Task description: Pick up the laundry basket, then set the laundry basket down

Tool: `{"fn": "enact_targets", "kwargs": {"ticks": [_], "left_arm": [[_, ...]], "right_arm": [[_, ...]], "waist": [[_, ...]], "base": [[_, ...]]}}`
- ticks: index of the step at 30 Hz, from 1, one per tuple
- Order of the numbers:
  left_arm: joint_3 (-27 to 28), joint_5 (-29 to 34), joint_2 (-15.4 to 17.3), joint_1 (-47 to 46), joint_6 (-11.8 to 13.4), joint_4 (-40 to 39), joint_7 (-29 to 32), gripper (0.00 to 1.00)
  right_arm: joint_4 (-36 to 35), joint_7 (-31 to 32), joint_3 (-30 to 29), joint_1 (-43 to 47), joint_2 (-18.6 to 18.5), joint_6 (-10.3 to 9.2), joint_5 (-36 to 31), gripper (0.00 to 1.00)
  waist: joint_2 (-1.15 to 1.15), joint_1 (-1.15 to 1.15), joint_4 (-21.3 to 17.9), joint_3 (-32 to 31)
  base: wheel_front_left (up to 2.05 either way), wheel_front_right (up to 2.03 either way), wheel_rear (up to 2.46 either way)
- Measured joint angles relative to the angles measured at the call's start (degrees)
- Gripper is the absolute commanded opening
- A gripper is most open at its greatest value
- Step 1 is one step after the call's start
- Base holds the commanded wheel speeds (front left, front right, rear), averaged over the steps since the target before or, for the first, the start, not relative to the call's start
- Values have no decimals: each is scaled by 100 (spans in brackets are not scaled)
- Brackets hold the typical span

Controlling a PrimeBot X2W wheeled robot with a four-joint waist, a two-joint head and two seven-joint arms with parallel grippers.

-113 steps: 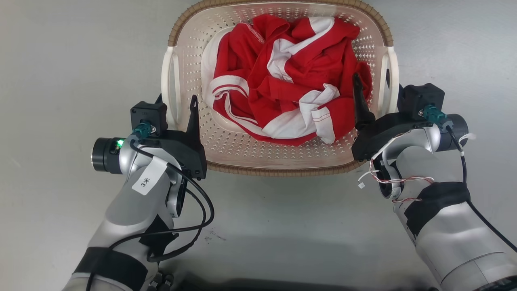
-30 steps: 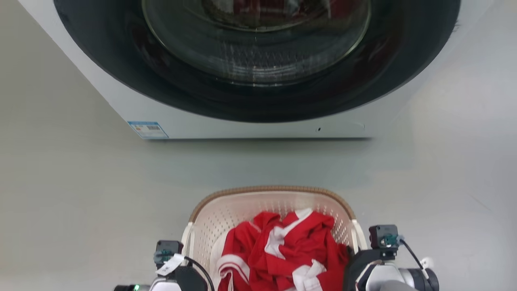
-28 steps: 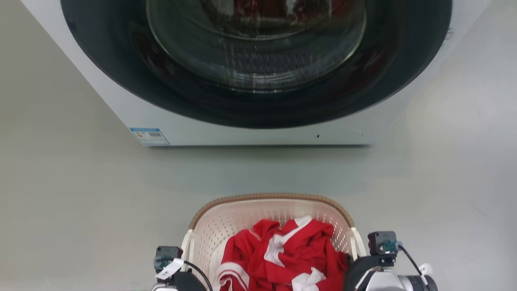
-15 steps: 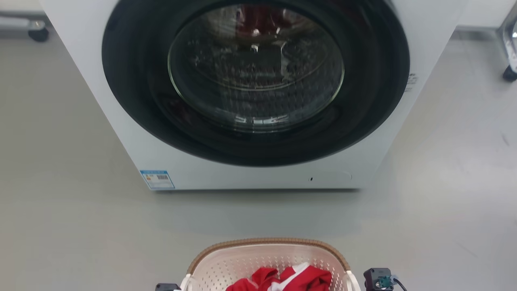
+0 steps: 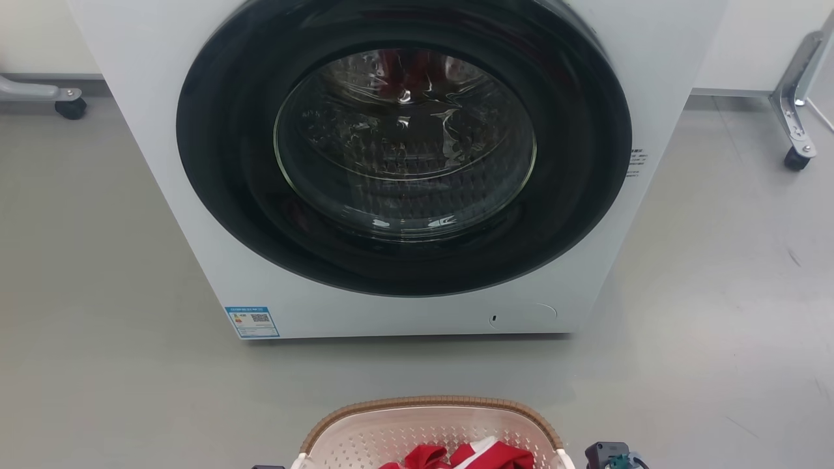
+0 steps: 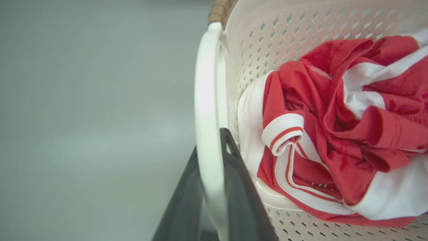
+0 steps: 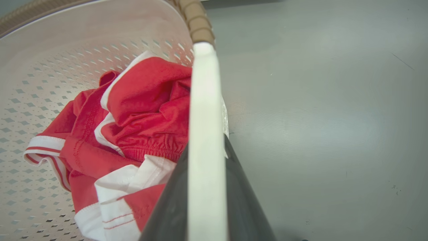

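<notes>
Laundry basket [image 6: 267,43] is gripped at both sides. In the left wrist view the left gripper [image 6: 211,145] has its two dark fingers closed on the white left loop handle [image 6: 205,83], one on the outer face and one on the inner face, both touching the plastic. In the right wrist view the right gripper [image 7: 206,144] is clamped the same way on the right loop handle [image 7: 202,83], a dark finger pressed to either side of the white band. Just past each handle the brown woven-look rim [image 7: 195,23] begins.

Inside the cream perforated walls lies a crumpled red and white garment [image 6: 334,134], bunched close to both handles. Grey floor [image 7: 317,100] shows beyond the basket on both outer sides; whether the base touches it I cannot tell.

In the head view the basket's far rim lies at the bottom edge, centred before a white washing machine [image 5: 247,293], with a strip of bare floor between them. The machine's round dark door [image 5: 404,143] is shut, and a blue-bordered label [image 5: 252,321] sits at its lower left corner. A castor [image 5: 70,107] on a metal leg stands far left beside the machine, and another castor [image 5: 798,158] far right.
</notes>
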Motion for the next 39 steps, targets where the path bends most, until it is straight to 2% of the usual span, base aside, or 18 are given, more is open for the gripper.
{"fn": "enact_targets", "kwargs": {"ticks": [39], "left_arm": [[-135, -190, 7, 0, 37, -1, 51, 0]], "right_arm": [[113, -62, 522, -126, -3, -15, 497, 0]], "waist": [[1, 0, -30, -7]], "base": [[0, 0, 0]]}}
